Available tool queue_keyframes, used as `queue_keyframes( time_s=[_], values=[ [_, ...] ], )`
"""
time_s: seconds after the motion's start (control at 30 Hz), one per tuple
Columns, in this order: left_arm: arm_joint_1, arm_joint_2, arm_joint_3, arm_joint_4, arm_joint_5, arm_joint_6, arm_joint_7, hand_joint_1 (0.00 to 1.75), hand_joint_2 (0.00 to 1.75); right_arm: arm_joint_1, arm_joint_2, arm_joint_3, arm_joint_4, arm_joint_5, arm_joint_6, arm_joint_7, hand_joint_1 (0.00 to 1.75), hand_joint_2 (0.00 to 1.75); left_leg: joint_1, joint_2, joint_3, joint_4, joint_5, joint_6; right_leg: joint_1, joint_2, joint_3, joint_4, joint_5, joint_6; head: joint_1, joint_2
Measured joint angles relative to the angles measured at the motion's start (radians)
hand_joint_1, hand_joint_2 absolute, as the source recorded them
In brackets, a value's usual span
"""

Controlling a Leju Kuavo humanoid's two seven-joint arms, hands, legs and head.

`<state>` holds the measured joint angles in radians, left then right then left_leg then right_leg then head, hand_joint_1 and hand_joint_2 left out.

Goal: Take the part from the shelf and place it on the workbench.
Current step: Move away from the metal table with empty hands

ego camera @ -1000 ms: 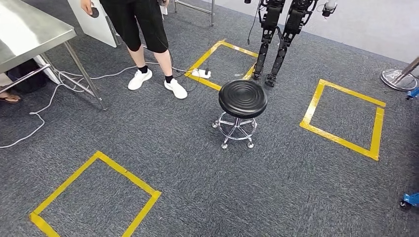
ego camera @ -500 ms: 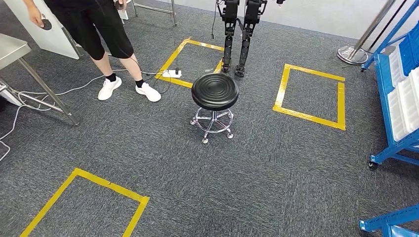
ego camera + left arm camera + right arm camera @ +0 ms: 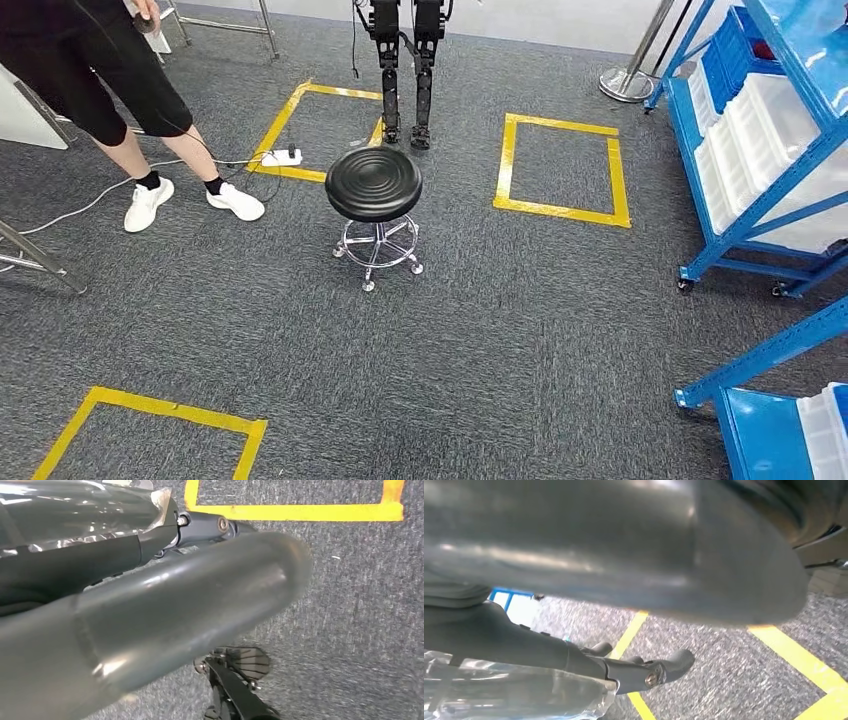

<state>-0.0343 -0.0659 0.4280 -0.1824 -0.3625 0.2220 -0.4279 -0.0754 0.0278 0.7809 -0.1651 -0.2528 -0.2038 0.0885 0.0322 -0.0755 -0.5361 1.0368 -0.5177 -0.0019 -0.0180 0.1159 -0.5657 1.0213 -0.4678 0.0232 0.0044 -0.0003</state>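
With both arms hanging over the carpet, each robot hand's spread untellable, and the part somewhere on the blue shelf [image 3: 760,150] unidentified, walking on risks clipping the black stool [image 3: 374,184] or the nearby person [image 3: 110,90].

- The grey carpet floor [image 3: 520,330] carries several yellow tape squares [image 3: 560,168], one ahead on the right, one behind the stool, one at the near left.
- A black round stool [image 3: 374,184] stands on its chrome wheeled base, in the middle of the floor.
- A white power strip [image 3: 281,157] lies on the tape line, its cable trailing away to the left.
- A blue shelf [image 3: 770,150] stands at the right, holding white bins [image 3: 745,140].
- A person's white shoes [image 3: 236,202] stand beside the cable.
- Another robot's dark legs [image 3: 404,70] stand behind the stool.
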Motion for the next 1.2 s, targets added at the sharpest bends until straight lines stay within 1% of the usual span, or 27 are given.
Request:
queue_keyframes(
  time_s=[0.03, 0.07, 0.1, 0.13, 0.2, 0.27, 0.3, 0.33, 0.4, 0.47, 0.5, 0.53, 0.57, 0.63, 0.67, 0.7, 0.73, 0.77, 0.8, 0.83, 0.87, 0.93, 1.0, 1.07, 1.1, 1.13, 1.2],
  values=[
    [0.0, 0.0, 0.0, 0.0, -0.002, 0.003, 0.0, 0.0, 0.0, 0.003, 0.001, 0.0, 0.0, -0.003, -0.001, -0.014, 0.0, 0.0, -0.003, 0.012, -0.001, -0.002, 0.002, 0.009, -0.001, 0.011, -0.008, -0.002, 0.004, 0.009, 0.001, 0.0],
    [-0.001, -0.001, -0.001, 0.0, -0.003, 0.007, 0.003, 0.0, 0.0, 0.007, 0.001, 0.0, 0.0, -0.006, -0.002, -0.031, 0.0, 0.0, -0.005, 0.024, -0.001, -0.006, 0.007, 0.018, -0.002, 0.007, -0.015, 0.001, 0.004, 0.015, 0.001, 0.0],
    [0.0, -0.002, -0.001, 0.0, -0.005, 0.011, 0.008, 0.0, 0.0, 0.01, 0.001, 0.0, 0.0, -0.01, -0.002, -0.047, 0.0, 0.0, -0.006, 0.037, 0.0, -0.011, 0.011, 0.028, -0.001, -0.011, -0.024, 0.015, -0.002, 0.018, 0.002, 0.0],
    [0.002, -0.003, -0.001, 0.0, -0.005, 0.015, 0.012, 0.0, 0.0, 0.012, 0.001, 0.0, 0.0, -0.013, -0.003, -0.059, 0.0, 0.0, -0.006, 0.051, 0.0, -0.016, 0.014, 0.037, 0.001, -0.037, -0.044, 0.05, -0.02, 0.016, 0.005, 0.0],
    [0.007, -0.003, -0.002, 0.0, -0.006, 0.019, 0.016, 0.0, 0.0, 0.012, 0.003, 0.0, 0.0, -0.016, -0.003, -0.069, 0.0, 0.0, -0.008, 0.083, -0.001, -0.018, 0.016, 0.047, 0.001, -0.088, -0.102, 0.168, -0.076, 0.008, 0.011, 0.0],
    [0.011, -0.003, -0.002, 0.0, -0.009, 0.019, 0.014, 0.0, 0.0, 0.013, 0.005, 0.0, 0.0, -0.018, -0.004, -0.07, 0.0, 0.0, -0.012, 0.114, -0.003, -0.018, 0.016, 0.048, 0.0, -0.101, -0.146, 0.263, -0.11, 0.01, 0.012, 0.0],
    [0.012, -0.003, -0.002, 0.0, -0.011, 0.018, 0.011, 0.0, 0.0, 0.014, 0.005, 0.0, 0.0, -0.019, -0.004, -0.07, 0.0, 0.0, -0.014, 0.128, -0.004, -0.018, 0.016, 0.048, -0.001, -0.105, -0.14, 0.261, -0.106, 0.016, 0.012, 0.0],
    [0.012, -0.003, -0.002, 0.0, -0.014, 0.017, 0.007, 0.0, 0.0, 0.014, 0.004, 0.0, 0.0, -0.019, -0.003, -0.07, 0.0, 0.0, -0.014, 0.141, -0.004, -0.018, 0.015, 0.048, -0.002, -0.112, -0.114, 0.221, -0.09, 0.024, 0.012, 0.0],
    [0.012, -0.003, -0.004, 0.0, -0.02, 0.013, 0.0, 0.0, 0.0, 0.013, 0.003, 0.0, 0.0, -0.021, -0.002, -0.071, 0.0, 0.0, -0.017, 0.164, 0.001, -0.017, 0.013, 0.042, 0.001, -0.157, -0.033, 0.085, -0.049, 0.032, 0.013, 0.0],
    [0.011, -0.003, -0.005, -0.001, -0.025, 0.01, -0.004, 0.0, 0.0, 0.009, 0.002, 0.0, 0.0, -0.021, -0.001, -0.073, 0.0, 0.0, -0.021, 0.184, 0.008, -0.017, 0.007, 0.03, 0.009, -0.192, 0.008, 0.005, -0.026, 0.021, 0.012, 0.0],
    [0.01, -0.003, -0.005, -0.001, -0.025, 0.01, -0.006, 0.0, 0.0, 0.008, 0.002, 0.0, 0.0, -0.021, -0.001, -0.073, 0.0, 0.0, -0.022, 0.194, 0.012, -0.018, 0.005, 0.024, 0.014, -0.191, 0.008, -0.001, -0.023, 0.012, 0.011, 0.0],
    [0.008, -0.003, -0.005, -0.002, -0.026, 0.01, -0.006, 0.0, 0.0, 0.009, 0.002, 0.0, 0.0, -0.021, 0.0, -0.073, 0.0, 0.0, -0.021, 0.205, 0.016, -0.019, 0.003, 0.017, 0.017, -0.179, 0.006, -0.003, -0.021, 0.003, 0.011, 0.0],
    [0.005, -0.003, -0.005, -0.003, -0.026, 0.01, -0.007, 0.0, 0.0, 0.011, 0.001, 0.0, 0.0, -0.021, 0.0, -0.073, 0.0, 0.0, -0.017, 0.201, 0.019, -0.017, 0.0, 0.01, 0.011, -0.167, 0.008, -0.005, -0.017, -0.005, 0.01, 0.0],
    [0.001, -0.003, -0.006, -0.004, -0.026, 0.009, -0.008, 0.0, 0.0, 0.013, 0.001, 0.0, 0.0, -0.021, 0.0, -0.073, 0.0, 0.0, -0.011, 0.153, 0.006, 0.02, -0.031, -0.002, 0.0, -0.146, 0.012, -0.01, -0.01, -0.021, 0.006, 0.0],
    [0.003, -0.003, -0.006, -0.005, -0.027, 0.009, -0.008, 0.0, 0.0, 0.013, 0.002, 0.0, 0.0, -0.021, 0.001, -0.073, 0.0, 0.0, -0.009, 0.118, -0.015, 0.069, -0.064, -0.005, -0.005, -0.135, 0.013, -0.011, -0.006, -0.028, 0.004, 0.0],
    [0.004, -0.003, -0.006, -0.005, -0.027, 0.009, -0.008, 0.0, 0.0, 0.012, 0.002, 0.0, 0.0, -0.021, 0.001, -0.073, 0.0, 0.0, -0.009, 0.093, -0.043, 0.133, -0.101, -0.005, -0.001, -0.123, 0.011, -0.011, -0.005, -0.033, 0.002, 0.0],
    [0.006, -0.003, -0.006, -0.005, -0.027, 0.009, -0.008, 0.0, 0.0, 0.012, 0.003, 0.0, 0.0, -0.021, 0.001, -0.073, 0.0, 0.0, -0.008, 0.08, -0.074, 0.199, -0.132, -0.006, 0.002, -0.109, 0.009, -0.01, -0.003, -0.037, 0.002, 0.0],
    [0.008, -0.003, -0.006, -0.005, -0.027, 0.009, -0.008, 0.0, 0.0, 0.013, 0.004, 0.0, 0.0, -0.021, 0.002, -0.074, 0.0, 0.0, -0.008, 0.075, -0.098, 0.246, -0.146, -0.006, 0.004, -0.095, 0.009, -0.01, -0.003, -0.037, 0.002, 0.0],
    [0.009, -0.003, -0.006, -0.005, -0.027, 0.01, -0.008, 0.0, 0.0, 0.014, 0.004, 0.0, 0.0, -0.021, 0.004, -0.074, 0.0, 0.0, -0.008, 0.073, -0.106, 0.259, -0.138, -0.006, 0.005, -0.08, 0.01, -0.01, -0.003, -0.037, 0.002, 0.0],
    [0.01, -0.003, -0.006, -0.005, -0.027, 0.011, -0.008, 0.0, 0.0, 0.016, 0.004, 0.0, 0.0, -0.02, 0.005, -0.075, 0.0, 0.0, -0.008, 0.071, -0.098, 0.236, -0.11, -0.004, 0.006, -0.066, 0.012, -0.009, -0.003, -0.037, 0.002, 0.0],
    [0.01, -0.003, -0.006, -0.005, -0.027, 0.013, -0.008, 0.0, 0.0, 0.017, 0.004, 0.0, 0.0, -0.019, 0.006, -0.077, 0.0, 0.0, -0.007, 0.064, -0.075, 0.179, -0.07, -0.002, 0.006, -0.051, 0.015, -0.008, -0.003, -0.036, 0.002, 0.0],
    [0.011, -0.002, -0.006, -0.005, -0.028, 0.018, -0.004, 0.0, 0.0, 0.015, 0.006, 0.0, 0.0, -0.017, 0.007, -0.08, 0.0, 0.0, -0.003, 0.023, -0.023, 0.052, -0.007, 0.003, 0.009, -0.025, 0.014, -0.005, -0.004, -0.033, 0.002, 0.0],
    [0.012, 0.0, -0.006, -0.004, -0.028, 0.023, 0.006, 0.0, 0.0, 0.013, 0.009, 0.0, 0.0, -0.014, 0.008, -0.081, 0.0, 0.0, -0.005, -0.001, -0.002, -0.005, 0.008, 0.008, 0.012, -0.004, 0.005, -0.003, -0.001, -0.024, 0.002, 0.0],
    [0.011, 0.001, -0.006, -0.005, -0.028, 0.029, 0.018, 0.0, 0.0, 0.016, 0.01, 0.0, 0.0, -0.012, 0.009, -0.079, 0.0, 0.0, -0.01, 0.02, 0.001, -0.014, 0.012, 0.02, 0.009, 0.012, -0.007, -0.004, 0.004, -0.01, 0.002, 0.0],
    [0.011, 0.001, -0.006, -0.005, -0.029, 0.031, 0.022, 0.0, 0.0, 0.017, 0.009, 0.0, 0.0, -0.012, 0.01, -0.077, 0.0, 0.0, -0.011, 0.031, 0.003, -0.021, 0.016, 0.029, 0.009, 0.001, -0.015, 0.003, 0.002, -0.006, 0.002, 0.0],
    [0.011, 0.002, -0.006, -0.005, -0.03, 0.032, 0.025, 0.0, 0.0, 0.018, 0.009, 0.0, 0.0, -0.013, 0.01, -0.075, 0.0, 0.0, -0.01, 0.044, 0.005, -0.027, 0.02, 0.037, 0.01, -0.021, -0.029, 0.024, -0.01, -0.004, 0.004, 0.0],
    [0.014, 0.003, -0.006, -0.005, -0.033, 0.033, 0.028, 0.0, 0.0, 0.015, 0.009, 0.0, 0.0, -0.013, 0.01, -0.072, 0.0, 0.0, -0.011, 0.073, 0.007, -0.034, 0.024, 0.047, 0.008, -0.078, -0.083, 0.127, -0.057, -0.008, 0.008, 0.0]
  ],
)
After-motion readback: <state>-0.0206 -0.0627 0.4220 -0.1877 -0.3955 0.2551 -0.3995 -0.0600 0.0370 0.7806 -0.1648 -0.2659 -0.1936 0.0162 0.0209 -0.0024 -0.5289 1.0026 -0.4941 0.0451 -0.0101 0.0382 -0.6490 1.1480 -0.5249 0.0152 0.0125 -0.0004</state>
